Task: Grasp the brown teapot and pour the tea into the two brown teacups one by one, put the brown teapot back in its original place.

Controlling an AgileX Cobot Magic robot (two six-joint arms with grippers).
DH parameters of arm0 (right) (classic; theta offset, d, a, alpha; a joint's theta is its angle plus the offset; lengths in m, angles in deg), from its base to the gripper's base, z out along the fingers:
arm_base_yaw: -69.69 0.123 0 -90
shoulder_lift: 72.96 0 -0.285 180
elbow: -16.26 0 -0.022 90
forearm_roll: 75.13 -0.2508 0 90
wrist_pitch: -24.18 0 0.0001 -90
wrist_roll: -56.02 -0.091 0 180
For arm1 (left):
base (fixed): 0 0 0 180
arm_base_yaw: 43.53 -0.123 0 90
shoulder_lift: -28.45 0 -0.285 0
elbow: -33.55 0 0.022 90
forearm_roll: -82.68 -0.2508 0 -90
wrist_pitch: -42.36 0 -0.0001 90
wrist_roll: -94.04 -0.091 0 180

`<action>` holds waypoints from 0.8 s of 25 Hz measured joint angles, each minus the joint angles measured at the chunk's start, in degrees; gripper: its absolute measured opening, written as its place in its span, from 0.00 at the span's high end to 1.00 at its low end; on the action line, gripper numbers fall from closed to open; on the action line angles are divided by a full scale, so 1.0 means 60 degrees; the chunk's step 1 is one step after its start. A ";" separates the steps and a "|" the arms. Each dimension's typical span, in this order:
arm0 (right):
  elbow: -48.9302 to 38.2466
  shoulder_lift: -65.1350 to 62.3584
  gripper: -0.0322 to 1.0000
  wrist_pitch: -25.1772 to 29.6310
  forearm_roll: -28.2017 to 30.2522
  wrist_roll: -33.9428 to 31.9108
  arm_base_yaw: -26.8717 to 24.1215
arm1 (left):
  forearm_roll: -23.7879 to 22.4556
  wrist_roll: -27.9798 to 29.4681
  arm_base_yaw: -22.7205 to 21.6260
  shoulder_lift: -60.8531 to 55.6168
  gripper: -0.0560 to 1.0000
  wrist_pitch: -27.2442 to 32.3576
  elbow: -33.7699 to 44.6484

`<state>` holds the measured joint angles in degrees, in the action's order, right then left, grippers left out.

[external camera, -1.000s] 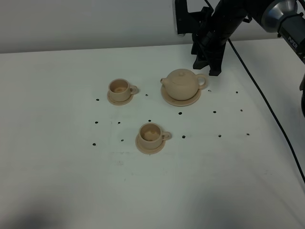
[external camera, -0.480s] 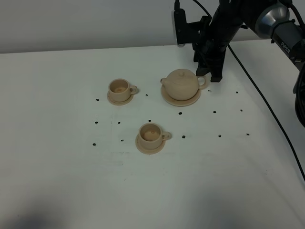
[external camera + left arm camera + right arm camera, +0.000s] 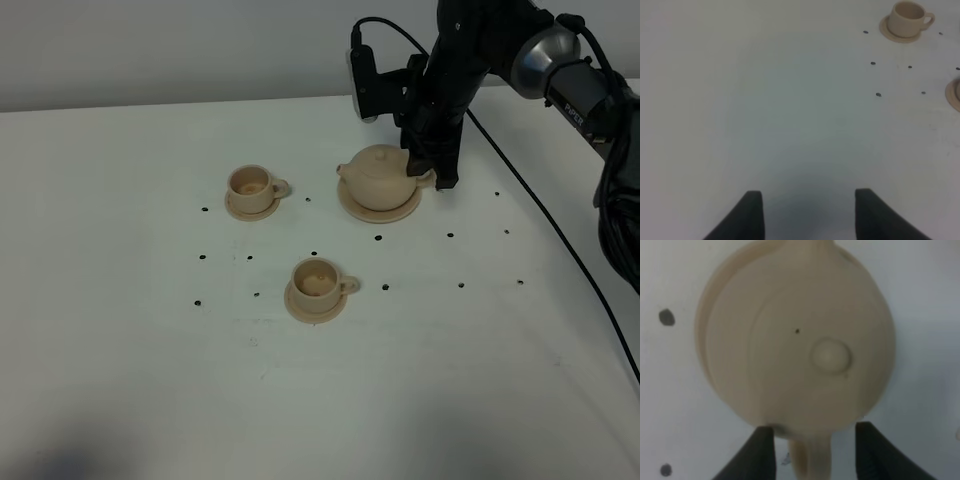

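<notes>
- The brown teapot (image 3: 380, 178) sits on its big saucer (image 3: 395, 214), toward the back of the white table (image 3: 150, 380) and a bit right of the middle.
- The lid is on the teapot, with a little round knob (image 3: 830, 354) on top.
- The short spout (image 3: 343, 170) points left, and the loop handle (image 3: 812, 460) is on the other side.
- The right gripper (image 3: 440, 175) reaches down from above, right at the handle side of the teapot.
- From the right wrist view, one of its jaws is on each side of the handle. A thin strip of table shows between the handle and each one.
- So the jaws are apart around the handle and have not pinched it. They hold nothing.
- One teacup (image 3: 250, 192) stands left of the teapot on its own small saucer (image 3: 240, 212). Its little handle points right.
- The other teacup (image 3: 315, 288) stands closer to the front, on a small saucer (image 3: 310, 312) too. Its handle also points right.
- Both teacups are upright and stand apart from the teapot and from each other.
- The left gripper (image 3: 807, 215) shows only in its own wrist view, high over bare table.
- Its jaws are wide apart, with only white table between them. It holds nothing.
- Far off in that same view is a teacup on a saucer (image 3: 900, 36). I cannot tell which of the two it is.
- Small black dots (image 3: 378, 237) are scattered over the table around the tea things.
- A black cable (image 3: 560, 225) runs from the right arm across the right side of the table.
</notes>
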<state>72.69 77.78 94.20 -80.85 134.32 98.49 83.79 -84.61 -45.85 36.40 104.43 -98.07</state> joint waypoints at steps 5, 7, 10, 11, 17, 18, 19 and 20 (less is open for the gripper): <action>0.0000 0.0012 0.61 0.0000 0.0291 -0.0040 0.0030 | 0.0000 0.0000 0.0000 0.0000 0.57 0.0000 0.0000; 0.0000 0.0067 0.61 0.0000 0.0365 -0.0131 0.0030 | 0.0000 0.0000 0.0000 0.0000 0.57 0.0000 0.0000; 0.0004 0.0161 0.61 0.0000 0.0456 -0.0226 0.0030 | 0.0000 0.0000 0.0000 0.0000 0.57 0.0000 0.0000; 0.0004 0.0182 0.61 0.0000 0.0491 -0.0237 0.0030 | 0.0000 0.0000 0.0000 0.0000 0.57 0.0000 0.0000; 0.0004 0.0181 0.61 -0.0009 0.0793 -0.0259 0.0049 | 0.0000 0.0000 0.0000 0.0000 0.57 0.0000 0.0000; 0.0004 0.0181 0.61 -0.0009 0.0888 -0.0259 0.0086 | 0.0000 0.0000 0.0000 0.0000 0.57 0.0000 0.0000; 0.0004 0.0181 0.61 -0.0009 0.0954 -0.0259 0.0112 | 0.0000 0.0000 0.0000 0.0000 0.57 0.0000 0.0000; 0.0004 0.0181 0.61 -0.0009 0.1115 -0.0259 0.0162 | 0.0000 0.0000 0.0000 0.0000 0.57 0.0000 0.0000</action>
<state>72.72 78.86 94.15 -74.16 132.77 99.46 83.79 -84.61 -45.85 36.40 104.43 -98.07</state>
